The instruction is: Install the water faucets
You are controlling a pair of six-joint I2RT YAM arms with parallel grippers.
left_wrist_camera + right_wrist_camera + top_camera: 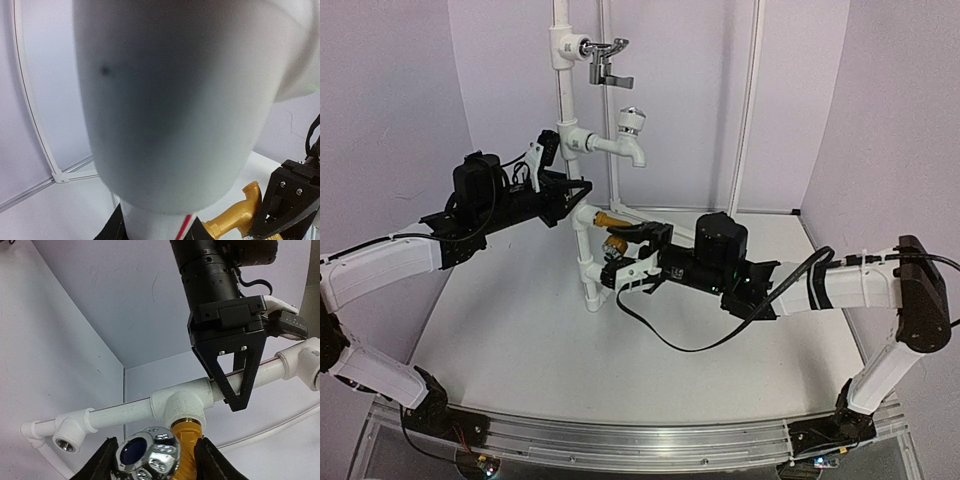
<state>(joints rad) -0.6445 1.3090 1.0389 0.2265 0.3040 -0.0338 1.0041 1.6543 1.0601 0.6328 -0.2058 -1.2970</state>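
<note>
Golden-brass tap with silvery knob [186,442], seated in a tee of the white plastic pipe [125,412], lower centre, is clamped by the right hand [155,462]; the left hand [235,390] apparently grips that pipe, upper right.

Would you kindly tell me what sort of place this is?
Probably a robotics lab test cell, not real plumbing: plain pale walls enclose a white tabletop edged by an aluminium rail, and a freestanding pipe stand carries a chrome tap, a white tap and the brass tap.
</note>
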